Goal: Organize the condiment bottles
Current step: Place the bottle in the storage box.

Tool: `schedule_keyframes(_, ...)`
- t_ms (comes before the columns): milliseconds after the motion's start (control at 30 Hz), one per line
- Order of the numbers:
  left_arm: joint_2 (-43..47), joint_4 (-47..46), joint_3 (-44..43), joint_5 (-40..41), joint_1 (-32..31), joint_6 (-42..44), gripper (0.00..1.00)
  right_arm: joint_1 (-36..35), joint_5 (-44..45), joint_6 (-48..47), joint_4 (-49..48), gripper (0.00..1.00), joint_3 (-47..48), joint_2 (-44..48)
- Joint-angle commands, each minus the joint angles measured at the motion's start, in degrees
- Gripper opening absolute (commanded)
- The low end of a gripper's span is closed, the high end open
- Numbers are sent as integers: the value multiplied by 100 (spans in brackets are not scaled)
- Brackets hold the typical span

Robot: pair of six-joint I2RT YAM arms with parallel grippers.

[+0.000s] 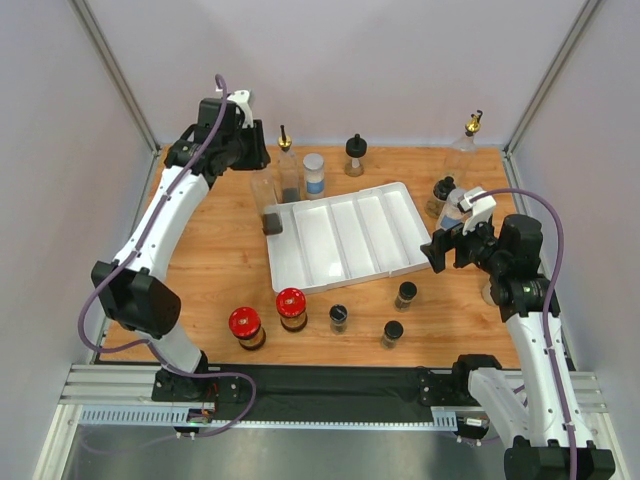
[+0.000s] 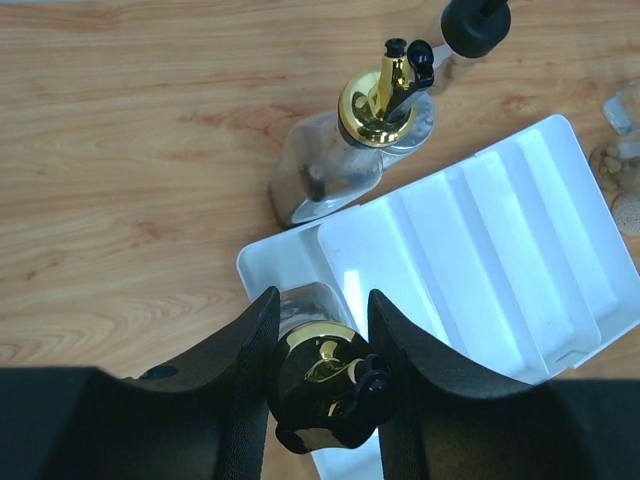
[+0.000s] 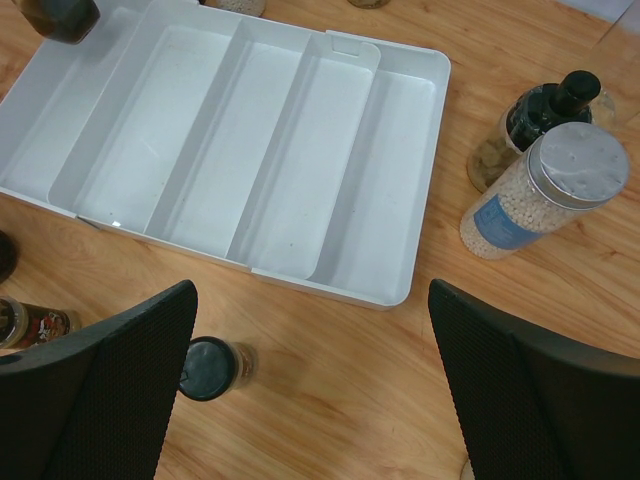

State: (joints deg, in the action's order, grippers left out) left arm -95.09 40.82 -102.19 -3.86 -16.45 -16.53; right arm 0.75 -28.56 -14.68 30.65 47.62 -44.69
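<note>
Condiment bottles [image 1: 355, 155] scattered round a white tray [image 1: 350, 240] on a wooden table [image 1: 200, 250], with the tray's long slots bare. Two red-lidded jars [image 1: 245, 325] and three small black-capped jars [image 1: 392, 332] along the lower part of the overhead view, and a gold-spouted bottle [image 1: 468, 135] at upper right. In the right wrist view, a silver-lidded jar [image 3: 545, 195] at right, just beside a dark black-topped bottle [image 3: 545, 110].

Left gripper [image 2: 322, 305] closed tight round the gold-capped top of a tall clear bottle [image 2: 320, 372]. Dark base [image 1: 272, 222] at the tray's upper-left corner in the overhead view, over the narrow end slot. Hard to tell whether resting on the tray floor or hanging just above it. Neighbouring bottle [image 2: 380, 100], also gold-topped, just beside and outside the tray rim.

Right gripper [image 3: 310, 330] spread wide, holding nothing, hovering near the tray's right end.

Likely step: seating the held bottle in the end slot. To do it well:
- Hold it upright and lower straight down, base flat inside the rim and not perched on it.
- Mind the neighbouring spout, close enough to be knocked over.
- Let go only after settling the weight on the tray.
- Then rise straight up, clear of the gold top, before swinging away.
- Go slowly: smooth glass gripped from the top, probably prone to sway.
</note>
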Motion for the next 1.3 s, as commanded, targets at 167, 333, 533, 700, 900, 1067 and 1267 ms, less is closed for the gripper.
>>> schedule_keyframes(167, -291, -461, -539, -45, -139, -87, 0, -31, 69, -88, -147, 100, -59, 30)
schedule_keyframes(333, -431, -496, -653, -71, -183, -87, 0, -31, 61, -97, -147, 100, -59, 13)
schedule_keyframes(533, -590, -452, -1004, -28, -219, -87, 0, -31, 87, -97, -147, 100, -59, 4)
schedule_keyframes(700, -757, -469, -1075, -10, -219, -34, 0, -31, 105, -106, -147, 100, -59, 4)
schedule_keyframes(900, -827, -548, -961, -71, -219, -25, 0, -31, 113, -106, -139, 100, -59, 13)
schedule_keyframes(1067, -871, -610, -838, -71, -219, 27, 0, -31, 122, -106, -139, 100, -51, 13)
schedule_keyframes(1267, -871, -785, -592, -71, -219, 80, 0, -31, 122, -106, -139, 100, -59, 13)
